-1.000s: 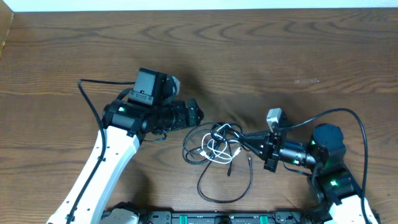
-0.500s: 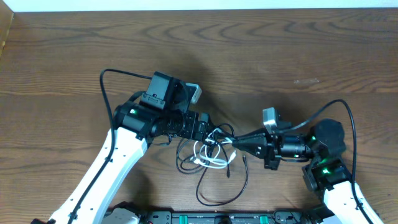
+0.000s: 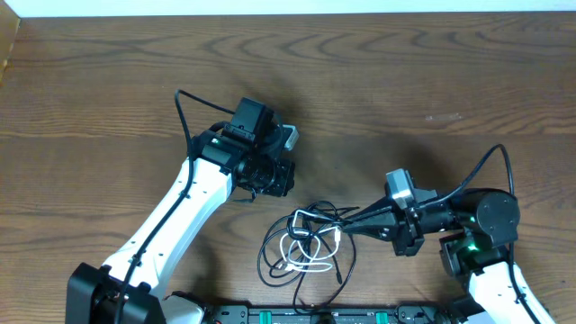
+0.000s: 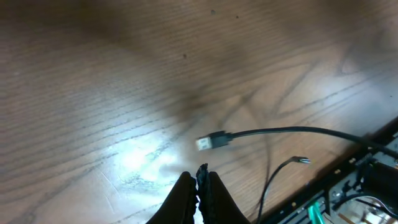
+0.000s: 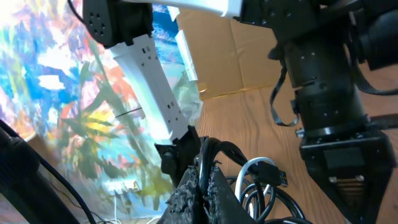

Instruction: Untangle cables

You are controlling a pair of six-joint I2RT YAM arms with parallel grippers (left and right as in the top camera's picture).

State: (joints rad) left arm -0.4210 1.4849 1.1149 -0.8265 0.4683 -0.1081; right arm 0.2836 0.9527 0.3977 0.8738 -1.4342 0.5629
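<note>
The cables point(image 3: 307, 241) hang bunched above the wooden table point(image 3: 405, 72) near its front edge: several black loops around one white cord point(image 3: 312, 251). My right gripper point(image 3: 347, 226) reaches in from the right and is shut on a black cable point(image 5: 208, 155) at the bundle's upper right. The white loop point(image 5: 256, 165) and a black plug point(image 5: 274, 175) sit just beyond its fingertips. My left gripper point(image 3: 284, 184) is above and left of the bundle, apart from it. It is shut point(image 4: 200, 177) with nothing visible between its fingers. A black cable end with a plug point(image 4: 213, 140) hangs above the wood ahead of it.
A black rail with green connectors point(image 3: 297, 315) runs along the table's front edge, close under the bundle. Thick black arm cables arc over both arms point(image 3: 184, 112) point(image 3: 490, 166). The left arm's white link point(image 5: 155, 81) looms behind the bundle in the right wrist view.
My left gripper swung right and down, and went from open to shut. The bundle was lifted toward the front edge with the right gripper still clamped on its black cable.
</note>
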